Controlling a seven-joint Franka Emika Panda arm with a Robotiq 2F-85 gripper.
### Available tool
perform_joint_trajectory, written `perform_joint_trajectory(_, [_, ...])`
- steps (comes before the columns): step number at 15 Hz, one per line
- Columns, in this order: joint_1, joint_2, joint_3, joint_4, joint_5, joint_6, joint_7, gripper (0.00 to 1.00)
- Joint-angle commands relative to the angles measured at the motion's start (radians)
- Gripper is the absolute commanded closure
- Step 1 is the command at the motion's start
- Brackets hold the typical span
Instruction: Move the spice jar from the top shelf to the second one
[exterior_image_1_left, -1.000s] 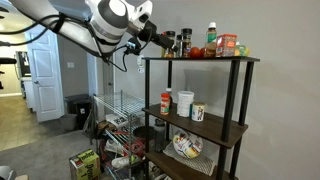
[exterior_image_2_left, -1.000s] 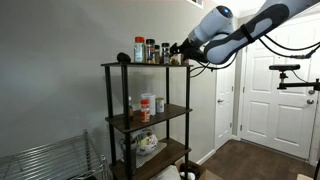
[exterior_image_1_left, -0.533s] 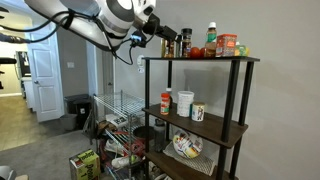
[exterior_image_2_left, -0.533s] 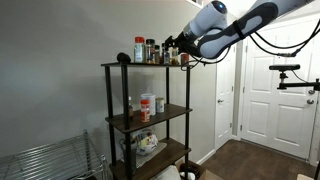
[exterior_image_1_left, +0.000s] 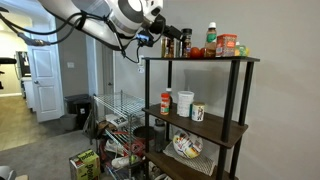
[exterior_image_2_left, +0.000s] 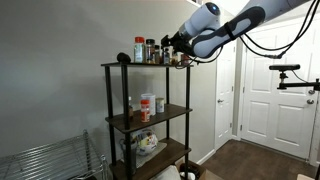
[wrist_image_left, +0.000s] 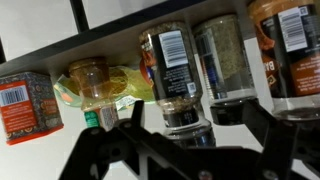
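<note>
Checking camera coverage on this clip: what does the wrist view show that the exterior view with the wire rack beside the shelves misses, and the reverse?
Only the wrist view: the barcode label on the spice jar, framed between the fingers of the open gripper.
Only the exterior view: the arm, the second shelf with its containers, the wire rack and the door.
Both: the gripper at the row of jars on the top shelf.

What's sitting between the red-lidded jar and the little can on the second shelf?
A white tub stands between the red-lidded jar and the can on the second shelf, seen in an exterior view.
</note>
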Motion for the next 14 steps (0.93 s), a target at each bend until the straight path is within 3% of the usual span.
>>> perform_joint_trajectory(1, [-0.03,0.041,0.023,0.075,-0.067,-0.027,0.083,0.0])
perform_joint_trajectory(14, [-0.006,0.119,0.008,0.174,-0.218,-0.072,0.249,0.0])
